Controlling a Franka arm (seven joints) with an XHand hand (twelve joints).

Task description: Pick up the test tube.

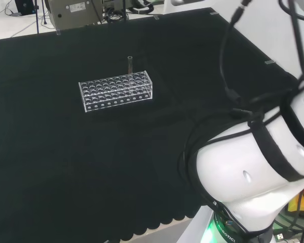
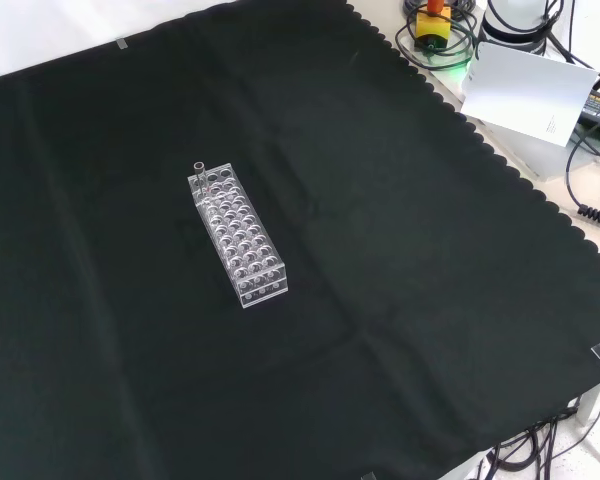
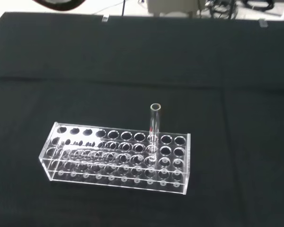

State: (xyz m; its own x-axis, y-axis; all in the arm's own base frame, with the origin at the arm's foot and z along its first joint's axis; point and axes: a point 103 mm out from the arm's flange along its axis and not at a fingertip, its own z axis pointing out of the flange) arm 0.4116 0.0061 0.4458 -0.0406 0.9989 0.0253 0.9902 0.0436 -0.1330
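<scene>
From my station I cannot tell how the robot hand's fingers stand; in the wrist view just a blurred dark and white edge of the robot hand [image 3: 59, 4] shows at the frame's border. Past it, the test tube [image 3: 155, 127] stands upright in a clear rack [image 3: 118, 158], in the back row near one end, and that view picks out a small red mark on the tube. In the head view the arm's white link [image 1: 253, 172] looms at right, with the rack mid-cloth to its left. The front view shows the tube at the rack's far corner, on the bench's black cloth [image 2: 400, 260].
</scene>
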